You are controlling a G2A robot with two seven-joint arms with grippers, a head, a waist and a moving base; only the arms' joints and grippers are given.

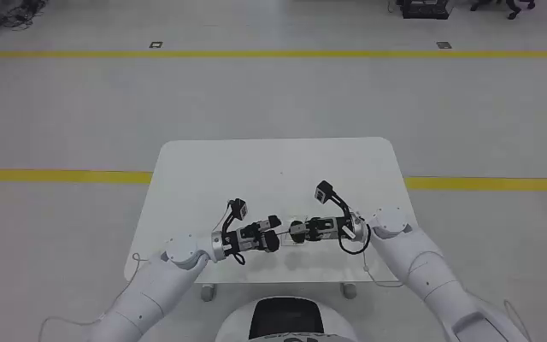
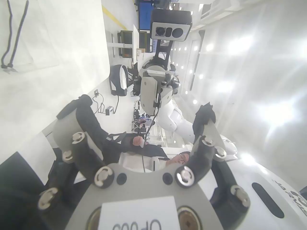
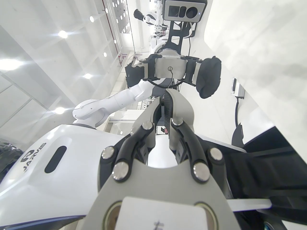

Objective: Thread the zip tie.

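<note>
In the top view the left gripper [image 1: 270,241] and right gripper [image 1: 296,230] face tip to tip at the lower middle of the table [image 1: 282,162]. They are just apart, and a thin zip tie [image 1: 283,234] spans the narrow gap, barring passage there. Bare tabletop spreads above them and to both sides. In the left wrist view a clear sheet [image 2: 36,37] lies on the table at upper left, and the left gripper's fingers [image 2: 81,113] stand wide apart.

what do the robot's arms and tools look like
The left arm and right arm are glossy white rounded shells. The left tool and right tool each have a grey metal plate with a white label, black links with silver bolts, and grey fingers with black pads. A black cable loops at each wrist, beside boxy black-and-grey wrist cameras on black brackets.
</note>
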